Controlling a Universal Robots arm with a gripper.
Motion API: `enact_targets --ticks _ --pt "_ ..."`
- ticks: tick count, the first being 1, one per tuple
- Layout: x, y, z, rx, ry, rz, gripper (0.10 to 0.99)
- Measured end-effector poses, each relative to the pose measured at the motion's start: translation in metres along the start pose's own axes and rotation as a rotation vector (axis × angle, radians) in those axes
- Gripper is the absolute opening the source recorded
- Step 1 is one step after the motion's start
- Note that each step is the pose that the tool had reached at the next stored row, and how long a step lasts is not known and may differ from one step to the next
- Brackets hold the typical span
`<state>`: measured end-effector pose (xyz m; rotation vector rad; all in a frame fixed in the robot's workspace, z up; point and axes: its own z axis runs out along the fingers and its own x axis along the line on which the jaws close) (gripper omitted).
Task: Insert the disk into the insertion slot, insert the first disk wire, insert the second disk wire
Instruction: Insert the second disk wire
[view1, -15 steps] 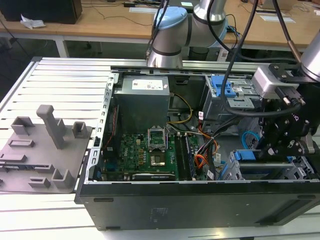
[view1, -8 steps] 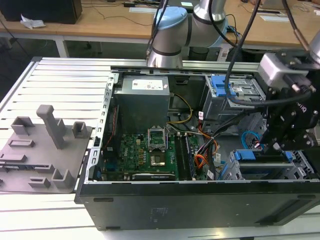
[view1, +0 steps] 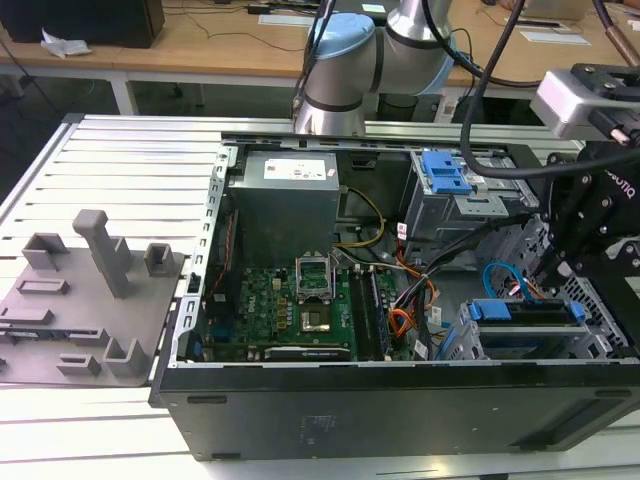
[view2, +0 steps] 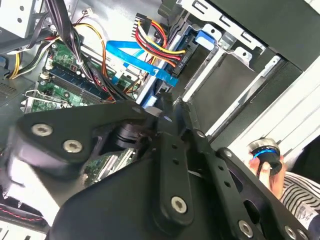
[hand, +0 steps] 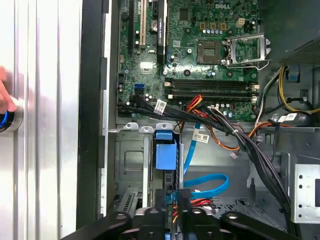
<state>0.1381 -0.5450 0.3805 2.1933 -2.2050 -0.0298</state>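
Observation:
The disk (view1: 527, 311), framed by its blue carrier (hand: 166, 152), sits inside the insertion slot (view1: 480, 345), the silver cage at the case's front corner on the exterior view's right. A bundle of red, yellow and black wires (view2: 159, 42) ends in a dark connector at the disk's edge. The second disk wire (hand: 210, 185) loops light blue above the cage, and its dark plug (hand: 182, 193) rests at the disk's end. My gripper (hand: 172, 212) is shut on that plug, pressed low against the disk (view2: 205, 40).
The motherboard (view1: 290, 300) and power supply (view1: 285, 200) fill the case's left half in the exterior view. A taller grey cage with a blue bracket (view1: 445, 172) stands behind. A person's hand (view2: 272, 167) holds a blue-ringed button (hand: 10, 117) beside the case. Grey fixtures (view1: 100, 250) lie at the exterior view's left.

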Motion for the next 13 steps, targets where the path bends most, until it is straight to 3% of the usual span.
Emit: enact_targets --ticks 2,6,8,13 --pt "0.0 0.0 0.0 0.0 -0.0003 0.0 0.106" --pt "0.0 0.0003 0.0075 0.0 -0.0005 0.0 0.106" --pt "0.0 0.0061 0.0089 0.0 -0.0005 0.0 0.106" --pt "0.0 0.007 0.0089 0.0 -0.0004 0.0 0.106"
